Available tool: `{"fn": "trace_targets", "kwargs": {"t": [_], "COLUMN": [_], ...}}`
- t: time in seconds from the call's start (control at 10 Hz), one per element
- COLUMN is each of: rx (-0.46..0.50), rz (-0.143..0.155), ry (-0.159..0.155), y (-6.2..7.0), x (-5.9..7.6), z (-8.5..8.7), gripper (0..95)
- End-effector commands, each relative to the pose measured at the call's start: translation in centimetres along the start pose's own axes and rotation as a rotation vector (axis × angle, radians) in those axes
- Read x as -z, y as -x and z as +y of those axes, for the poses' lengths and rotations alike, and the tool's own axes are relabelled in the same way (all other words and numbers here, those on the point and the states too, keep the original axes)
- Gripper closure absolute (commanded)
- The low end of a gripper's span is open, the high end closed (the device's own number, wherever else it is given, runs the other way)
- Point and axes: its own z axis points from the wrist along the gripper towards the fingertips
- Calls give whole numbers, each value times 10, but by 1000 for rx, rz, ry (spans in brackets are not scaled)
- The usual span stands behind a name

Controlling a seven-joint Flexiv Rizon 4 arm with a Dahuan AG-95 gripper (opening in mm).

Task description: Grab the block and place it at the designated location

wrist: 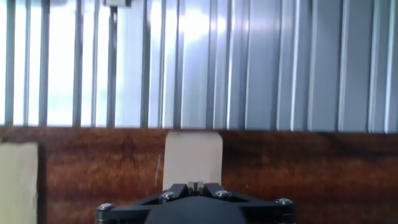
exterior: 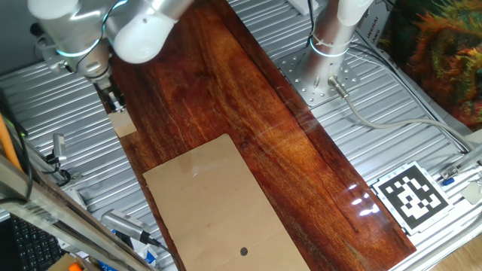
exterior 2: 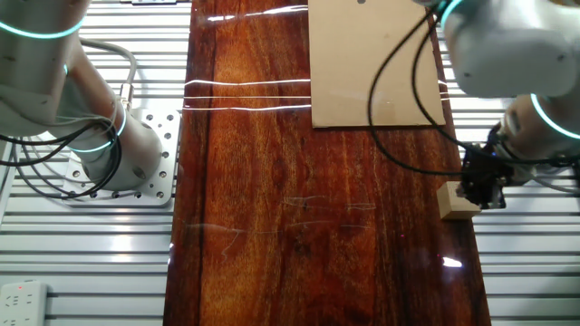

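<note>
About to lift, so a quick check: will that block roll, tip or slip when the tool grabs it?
The block looks like a plain wooden cube with flat faces, so it probably won't roll. It looks solid and stiff, likely light. It sits at the very edge of the board, so a sideways nudge from the tool might push it off.

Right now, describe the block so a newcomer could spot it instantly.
Start at the long dark wooden board running down the ribbed metal table. At its edge, right under the pincer, sits the block: a small pale tan cube, unlike the large flat cardboard sheet nearby.
</note>
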Motion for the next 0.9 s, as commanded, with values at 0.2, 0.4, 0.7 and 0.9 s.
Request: {"fn": "trace_targets", "kwargs": {"t": [0.2,0.4,0.7,0.9], "rx": [-2,-8,17,25], "rz": [-1,1,-1,-1], "ry": [0,2,22,26], "y": [5,5,8,8], "x": [-5,-6,-3,-3], "z": [1,1,1,0], "gripper": [950,950,190,0]}}
